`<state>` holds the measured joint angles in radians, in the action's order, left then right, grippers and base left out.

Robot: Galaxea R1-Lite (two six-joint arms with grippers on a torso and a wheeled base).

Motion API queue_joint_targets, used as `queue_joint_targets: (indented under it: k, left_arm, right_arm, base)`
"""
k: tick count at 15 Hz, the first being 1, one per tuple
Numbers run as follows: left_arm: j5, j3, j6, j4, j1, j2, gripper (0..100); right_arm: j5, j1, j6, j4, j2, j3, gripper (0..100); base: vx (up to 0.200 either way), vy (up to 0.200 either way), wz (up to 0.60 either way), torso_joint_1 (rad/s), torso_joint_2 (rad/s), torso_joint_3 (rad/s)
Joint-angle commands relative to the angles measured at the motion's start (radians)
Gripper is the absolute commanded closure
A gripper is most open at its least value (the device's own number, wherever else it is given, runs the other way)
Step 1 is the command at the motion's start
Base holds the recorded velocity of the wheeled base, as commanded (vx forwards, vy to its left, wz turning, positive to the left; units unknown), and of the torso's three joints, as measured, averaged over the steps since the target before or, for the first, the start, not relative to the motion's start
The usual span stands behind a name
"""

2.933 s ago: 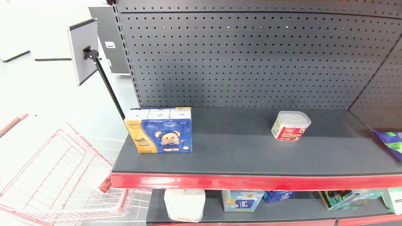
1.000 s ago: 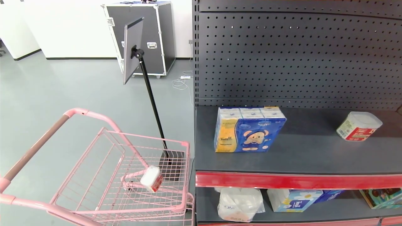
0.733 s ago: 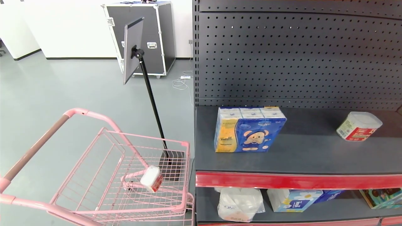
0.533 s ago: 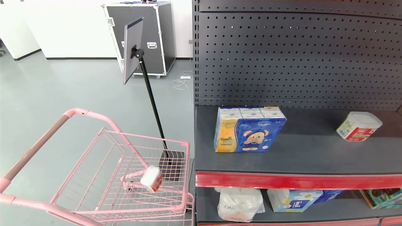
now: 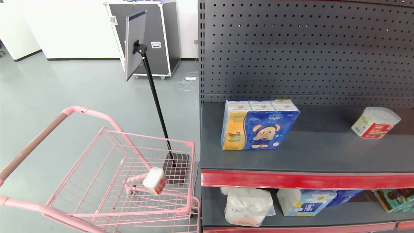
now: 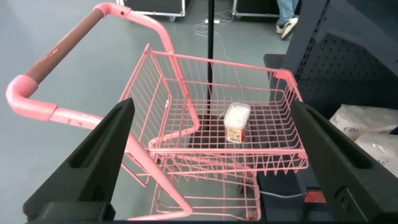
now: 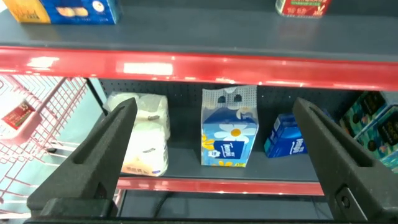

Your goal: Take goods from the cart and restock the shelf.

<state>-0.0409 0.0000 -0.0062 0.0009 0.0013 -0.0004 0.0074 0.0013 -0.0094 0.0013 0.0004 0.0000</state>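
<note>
Nearby, sign stand (image 5: 154, 97) beyond cart (image 5: 77, 110)

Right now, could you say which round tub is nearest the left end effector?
The tub inside the pink cart; the other tub sits on the upper shelf.

The left hand (image 6: 211, 111) is wide open. Its two dark fingers (image 6: 99, 155) are spread far apart, with a broad gap between them. It points forward, roughly level. The right hand (image 7: 214, 106) is open just as wide, with its two dark fingers (image 7: 93, 155) spread the same way. It points forward, roughly level.
</note>
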Motion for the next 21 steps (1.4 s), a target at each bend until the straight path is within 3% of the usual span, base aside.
queue_joint_targets:
  k: [1,10,21]
  left_arm:
    - [-0.001,0.000,0.000,-0.001,0.000,0.000,0]
    - [-0.001,0.000,-0.001,0.001,0.000,0.000,0]
    - [-0.001,0.000,-0.001,-0.001,0.000,0.000,0]
  right_arm:
    - [0.000,0.000,0.000,0.000,0.001,0.000,0]
    - [0.000,0.000,-0.001,0.000,0.001,0.000,0]
    - [-0.003,0.000,-0.001,0.000,0.001,0.000,0]
  base:
    - [0.000,0.000,0.00,-0.129,0.34,0.203]
    - [0.000,0.000,0.00,-0.143,0.38,0.230]
    - [0.000,0.000,0.00,-0.166,0.53,0.361]
